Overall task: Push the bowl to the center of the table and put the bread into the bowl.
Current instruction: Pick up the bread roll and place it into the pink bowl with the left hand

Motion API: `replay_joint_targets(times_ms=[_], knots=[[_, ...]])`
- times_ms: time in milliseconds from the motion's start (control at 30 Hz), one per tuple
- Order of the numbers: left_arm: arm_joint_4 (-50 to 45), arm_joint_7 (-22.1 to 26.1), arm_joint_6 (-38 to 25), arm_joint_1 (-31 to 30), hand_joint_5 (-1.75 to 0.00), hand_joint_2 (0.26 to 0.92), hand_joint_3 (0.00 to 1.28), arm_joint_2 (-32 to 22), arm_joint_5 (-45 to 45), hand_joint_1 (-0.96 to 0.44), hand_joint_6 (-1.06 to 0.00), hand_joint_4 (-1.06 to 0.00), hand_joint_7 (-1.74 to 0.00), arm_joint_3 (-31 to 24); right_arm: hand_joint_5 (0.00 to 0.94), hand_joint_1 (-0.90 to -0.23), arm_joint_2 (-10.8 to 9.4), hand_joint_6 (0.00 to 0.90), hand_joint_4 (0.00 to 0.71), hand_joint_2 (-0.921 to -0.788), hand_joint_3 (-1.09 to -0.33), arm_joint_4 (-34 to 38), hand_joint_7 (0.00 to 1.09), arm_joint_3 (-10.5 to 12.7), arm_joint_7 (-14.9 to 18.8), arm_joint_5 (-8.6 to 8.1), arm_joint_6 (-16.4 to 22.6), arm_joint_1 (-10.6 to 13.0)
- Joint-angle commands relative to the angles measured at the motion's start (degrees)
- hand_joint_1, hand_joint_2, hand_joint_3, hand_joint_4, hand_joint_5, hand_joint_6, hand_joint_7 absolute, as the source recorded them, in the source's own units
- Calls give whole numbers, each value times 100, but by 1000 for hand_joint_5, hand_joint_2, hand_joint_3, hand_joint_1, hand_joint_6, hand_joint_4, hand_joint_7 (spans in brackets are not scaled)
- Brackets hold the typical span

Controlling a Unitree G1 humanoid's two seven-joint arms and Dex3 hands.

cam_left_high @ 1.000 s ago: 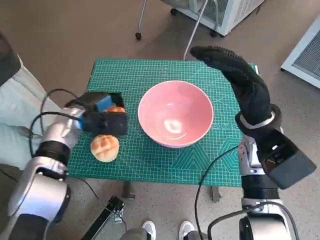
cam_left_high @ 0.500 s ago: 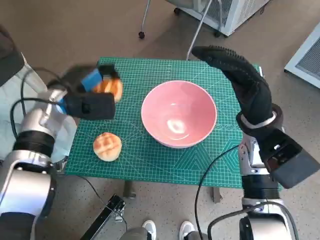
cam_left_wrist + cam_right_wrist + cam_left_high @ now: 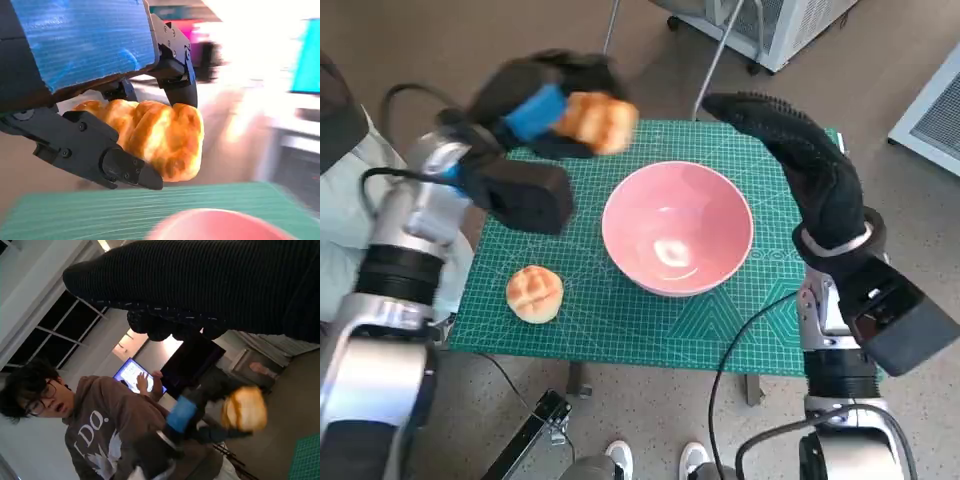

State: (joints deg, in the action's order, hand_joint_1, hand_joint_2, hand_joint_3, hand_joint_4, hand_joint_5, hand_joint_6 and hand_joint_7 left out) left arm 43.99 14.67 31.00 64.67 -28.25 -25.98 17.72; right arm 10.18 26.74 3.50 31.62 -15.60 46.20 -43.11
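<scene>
Green gridded cutting mat covers the small table. Above its far left corner the left hand grips a golden, crusty bread roll, blurred, its long axis pointing toward the smooth round pink bowl at mid-mat. A second bun lies near the mat's left edge. Right hand hovers beside the bowl, fingers extended, holding nothing.

bowl – glossy, perhaps ceramic | mat – matt | right hand – knitted
</scene>
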Motion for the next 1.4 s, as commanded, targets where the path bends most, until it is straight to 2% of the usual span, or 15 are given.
replay_joint_targets(times_ms=[33, 300, 467, 800, 967, 1033, 1067, 1100, 1133, 1167, 1200, 1233, 1300, 1400], knots=[[-233, 279, 159, -218, -1236, 920, 133, 304, 160, -1, -589, -579, -1250, 104, 12, -690, 10, -1, 245, -921, -837, -1, 762, -30, 45, 28, -41, 56], [-439, 511, 12, -391, -1264, 920, 152, 648, 21, -2, -556, -570, -1269, 306, 15, -698, 26, -1, 246, -921, -837, -14, 757, -32, 73, 7, -48, 67], [-471, 532, -116, -432, -1324, 921, 158, 774, -180, -2, -572, -540, -1225, 473, 16, -703, 39, -1, 247, -921, -836, 13, 757, -18, 127, -43, -38, 71], [37, 559, -325, -373, -1352, 920, 165, 986, -340, -1, -580, -518, -1210, 630, 17, -708, 32, -1, 245, -921, -831, 28, 757, 6, 218, -142, -63, 84], [91, 767, -694, -402, -1400, 920, 176, 1036, -345, -1, -563, -517, -1181, 659, 18, -706, 22, -1, 244, -921, -830, 28, 757, 14, 245, -185, -74, 87], [51, 988, -929, -426, -1425, 921, 254, 1027, -333, -1, -506, -393, -1332, 680, 18, -708, 24, -1, 243, -921, -828, 15, 756, 14, 248, -199, -93, 86], [21, 1093, -1027, -441, -1262, 899, 253, 1018, -322, -14, -439, -333, -1252, 686, 18, -709, 25, -1, 243, -921, -826, 8, 756, 12, 248, -205, -102, 86], [-45, 1277, -1183, -452, -937, 875, 238, 1001, -306, -31, -383, -288, -1059, 697, 18, -712, 25, -1, 242, -921, -824, -16, 756, 8, 244, -210, -116, 92], [-101, 1410, -1300, -461, -777, 862, 220, 989, -296, -38, -340, -255, -960, 703, 18, -712, 25, -1, 242, -921, -823, -32, 756, 4, 241, -214, -126, 95], [-202, 1631, -1496, -451, -519, 851, 184, 968, -299, -47, -284, -219, -806, 722, 19, -713, 24, -1, 242, -921, -821, -57, 755, -1, 234, -215, -140, 101], [-281, 1787, -1638, -445, -336, 836, 151, 953, -302, -53, -221, -174, -691, 734, 19, -713, 22, -1, 241, -921, -820, -72, 755, -3, 230, -215, -150, 104], [-376, 1966, -1796, -424, -218, 824, 128, 934, -293, -55, -179, -144, -615, 736, 19, -712, 20, -1, 241, -921, -819, -82, 755, -4, 229, -220, -159, 107], [-571, 2226, -2048, -409, -115, 811, 105, 904, -262, -55, -144, -118, -546, 714, 19, -711, 15, -1, 240, -921, -818, -94, 755, -3, 230, -228, -171, 112], [-892, 2449, -2305, -432, -44, 796, 83, 841, -217, -69, -132, -106, -498, 639, 19, -709, 2, -1, 239, -921, -816, -93, 757, -1, 237, -238, -176, 116]])
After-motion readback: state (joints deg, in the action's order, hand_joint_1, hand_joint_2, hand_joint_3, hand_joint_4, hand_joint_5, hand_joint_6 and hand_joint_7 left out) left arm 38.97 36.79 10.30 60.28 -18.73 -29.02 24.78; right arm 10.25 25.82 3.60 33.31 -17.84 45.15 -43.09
